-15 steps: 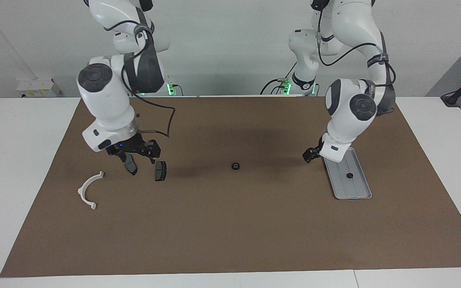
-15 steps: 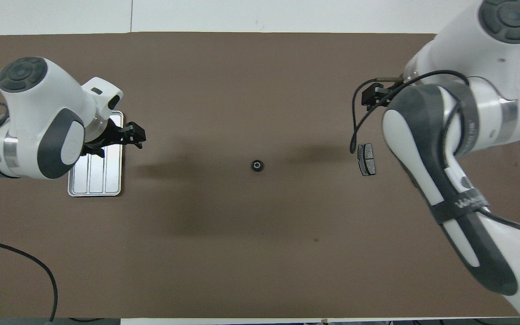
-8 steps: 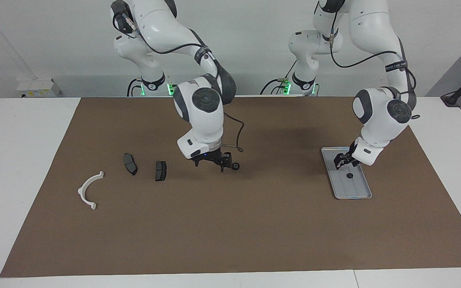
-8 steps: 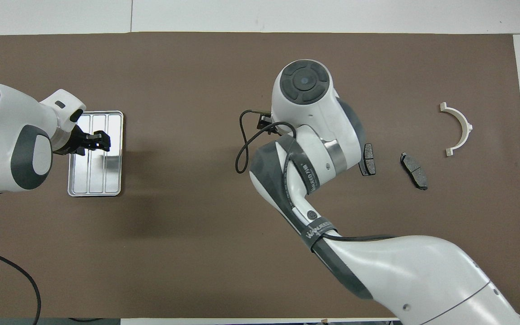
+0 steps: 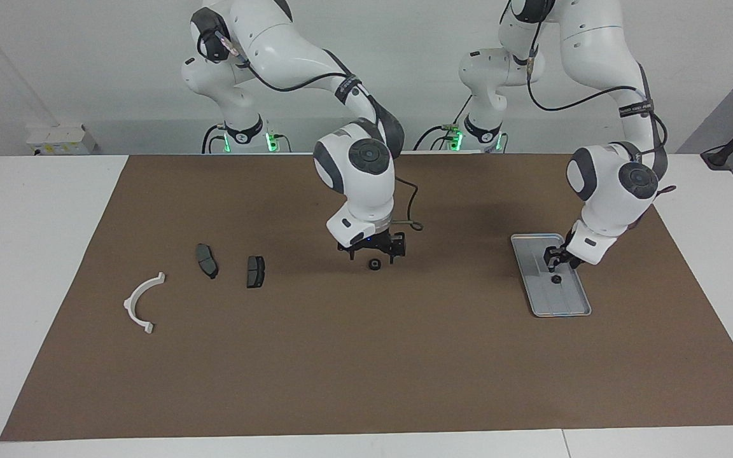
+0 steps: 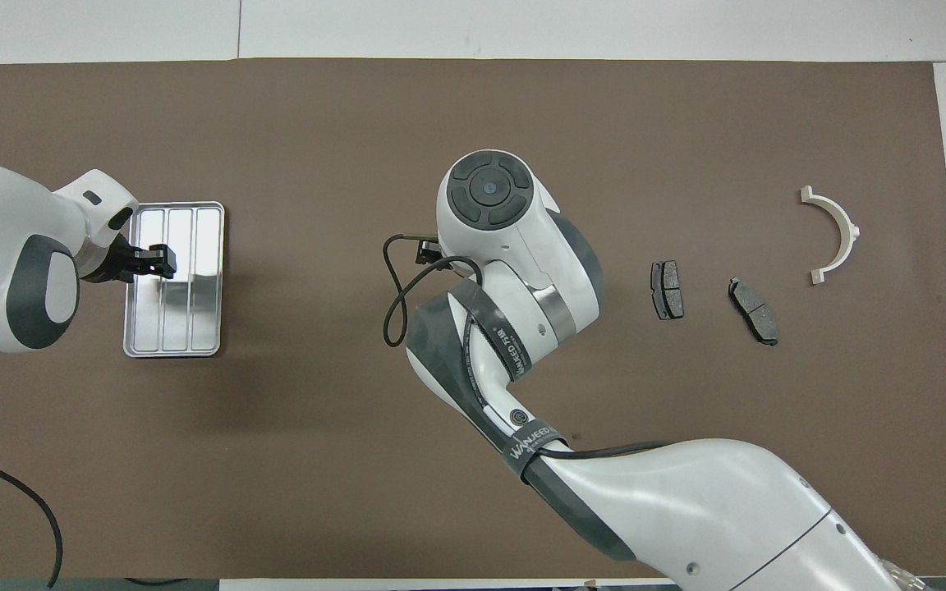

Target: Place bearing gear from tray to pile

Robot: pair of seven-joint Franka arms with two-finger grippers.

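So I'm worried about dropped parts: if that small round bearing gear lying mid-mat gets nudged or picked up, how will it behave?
The bearing gear looks small, dark and round, so on edge it would probably roll. Lying flat on the mat, as it seems to, it should slide rather than tip. Being so low, it likely gives the right gripper above it little to grip.

White table (image 5: 35,254), brown mat (image 5: 366,369) on it, on the mat tray (image 5: 579,310), loose gear (image 5: 374,264), two brake pads (image 5: 255,271), white half-ring bracket (image 5: 139,304)

A brown rectangular paper mat (image 5: 366,369) fills mid-frame over a white table (image 5: 29,254), grey wall (image 5: 74,70) along the top.
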